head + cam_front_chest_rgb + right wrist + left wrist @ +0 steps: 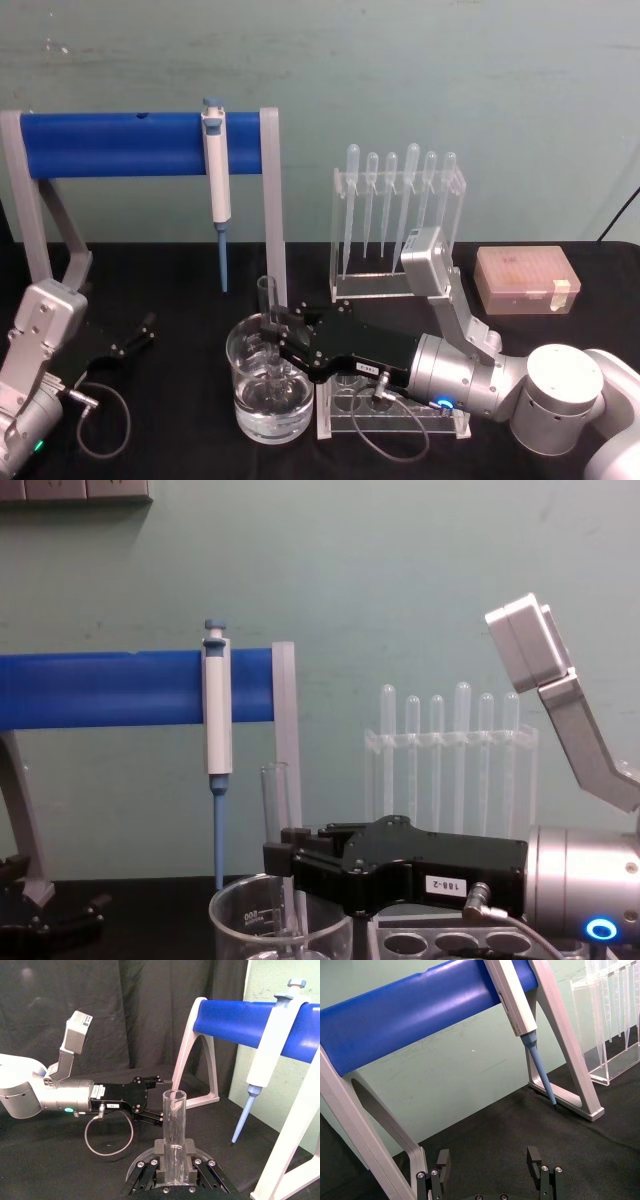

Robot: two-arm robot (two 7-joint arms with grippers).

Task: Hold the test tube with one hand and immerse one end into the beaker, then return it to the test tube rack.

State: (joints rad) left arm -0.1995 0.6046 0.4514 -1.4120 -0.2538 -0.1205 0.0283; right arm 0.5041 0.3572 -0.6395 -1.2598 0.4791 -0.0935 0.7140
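- While the left gripper (489,1158) sits parked at the left, fingers wide apart, the right gripper (272,335) is clamped on the test tube (266,298).
- Beaker (240,390): the tube's lower end is inside it.
- Test tube: light, stiff, slick, breakable glass, likely best pinched gently mid-length; its long axis is upright, rim up.

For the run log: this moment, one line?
right gripper: shut on test tube, upright, lower end in beaker | left gripper: open, parked left
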